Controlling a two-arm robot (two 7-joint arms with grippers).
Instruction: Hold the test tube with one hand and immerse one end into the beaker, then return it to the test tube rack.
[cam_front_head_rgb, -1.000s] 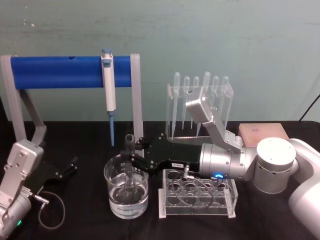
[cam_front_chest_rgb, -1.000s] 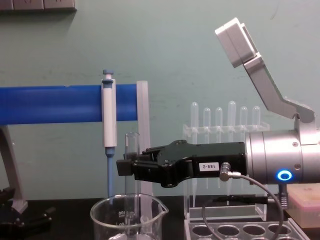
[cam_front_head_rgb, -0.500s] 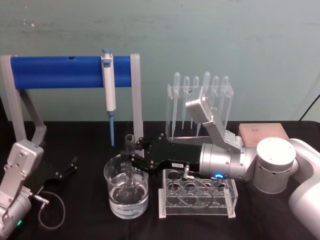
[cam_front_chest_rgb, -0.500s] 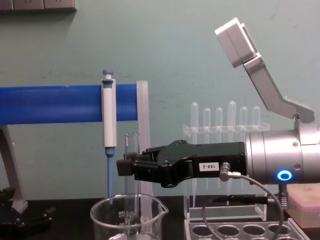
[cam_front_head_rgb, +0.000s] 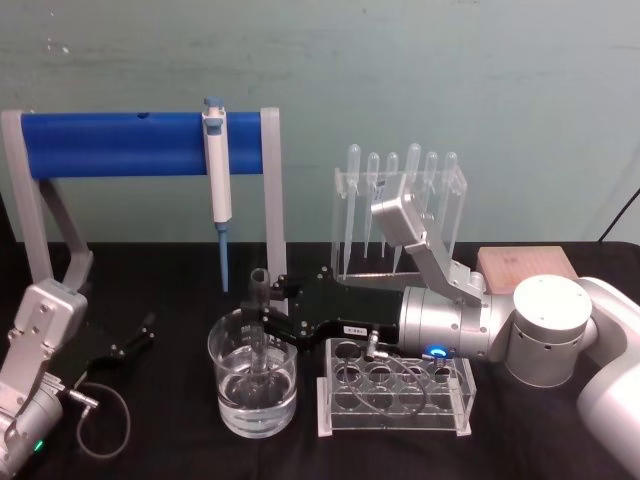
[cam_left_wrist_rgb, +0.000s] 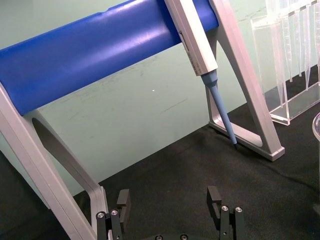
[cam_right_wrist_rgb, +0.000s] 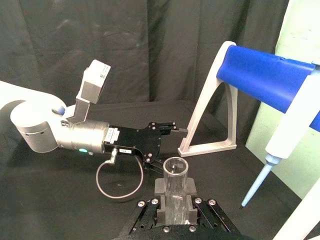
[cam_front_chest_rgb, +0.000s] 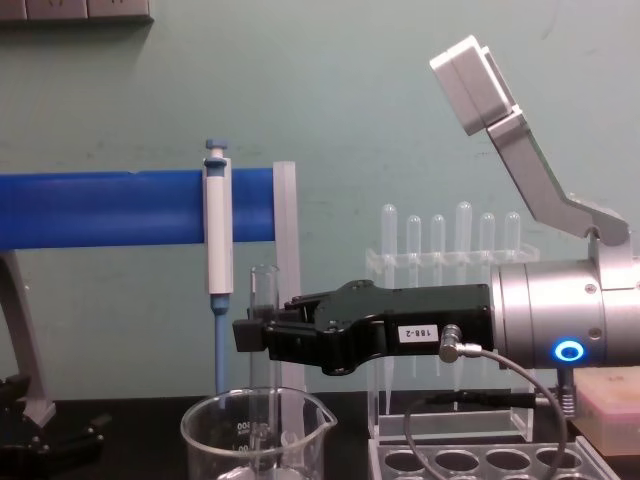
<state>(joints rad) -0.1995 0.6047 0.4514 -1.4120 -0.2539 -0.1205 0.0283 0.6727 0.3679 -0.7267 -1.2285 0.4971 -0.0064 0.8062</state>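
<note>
The test tube (cam_front_head_rgb: 259, 292) stands upright, a clear glass tube with its open rim on top. My right gripper (cam_front_head_rgb: 263, 320) is shut on its middle, reaching in from the right. The tube's lower end is down inside the beaker (cam_front_head_rgb: 226, 385), at the water. From the chest, the test tube (cam_front_chest_rgb: 263, 290) rises above the right gripper (cam_front_chest_rgb: 250, 335) and the beaker (cam_front_chest_rgb: 210, 435) sits under it. The right wrist view looks down the test tube (cam_right_wrist_rgb: 175, 182) between the fingers (cam_right_wrist_rgb: 157, 207). My left gripper (cam_front_head_rgb: 138, 336) rests open at the table's left, its fingers (cam_left_wrist_rgb: 215, 197) apart.
A blue-and-white pipettor (cam_front_head_rgb: 217, 170) hangs from a blue bar stand (cam_front_head_rgb: 110, 145) behind the beaker. A clear multi-hole rack (cam_front_head_rgb: 395, 390) stands just right of the beaker, under my right arm. A pipette rack (cam_front_head_rgb: 400, 200) and a wooden block (cam_front_head_rgb: 525, 265) are at the back right.
</note>
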